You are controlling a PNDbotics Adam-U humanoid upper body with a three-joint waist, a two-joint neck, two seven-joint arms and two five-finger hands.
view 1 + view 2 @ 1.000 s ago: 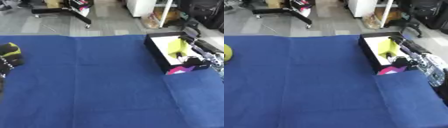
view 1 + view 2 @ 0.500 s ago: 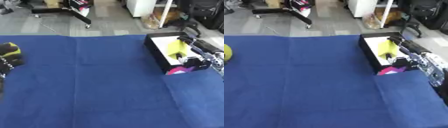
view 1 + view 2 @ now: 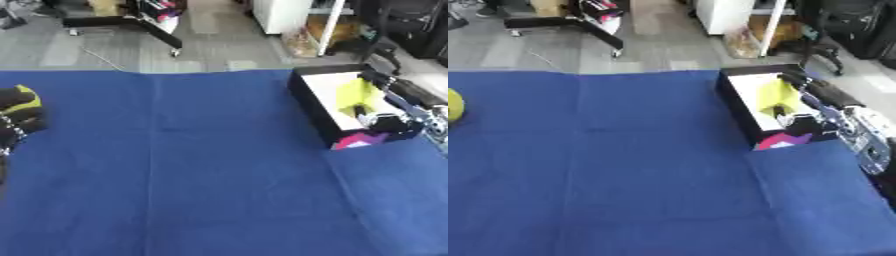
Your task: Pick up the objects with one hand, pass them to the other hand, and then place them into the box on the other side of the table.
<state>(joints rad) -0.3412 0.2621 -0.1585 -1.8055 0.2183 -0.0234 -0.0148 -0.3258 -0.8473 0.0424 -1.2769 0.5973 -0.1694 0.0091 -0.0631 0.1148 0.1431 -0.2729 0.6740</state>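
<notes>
The right hand (image 3: 385, 107) is reaching in from the right edge of the frame and hovering inside the box (image 3: 308, 95), which is standing at the right side of the blue tabletop (image 3: 201, 165). Its fingers are appearing curled against a yellow item (image 3: 360, 95) that is standing against the white inner floor of the box; whether the fingers are pinching this item or merely lying beside it cannot be told for certain. A pink print (image 3: 354, 141) is showing at the lower corner of the box, just below the hand. At the left edge of the frame, the left hand (image 3: 16, 117) is curling around a yellow object (image 3: 26, 100), with dark fingers crossing its face; the right eye view is showing only the yellow object there, at the left edge. The middle of the tabletop is lying between the two hands, which are well apart. By judgement, the placing step is under way on the right while the next pick is being held on the left. The next move is calling for the right hand to let go, lift clear of the box wall, and travel toward the centre, where the left hand can meet it for the pass.
</notes>
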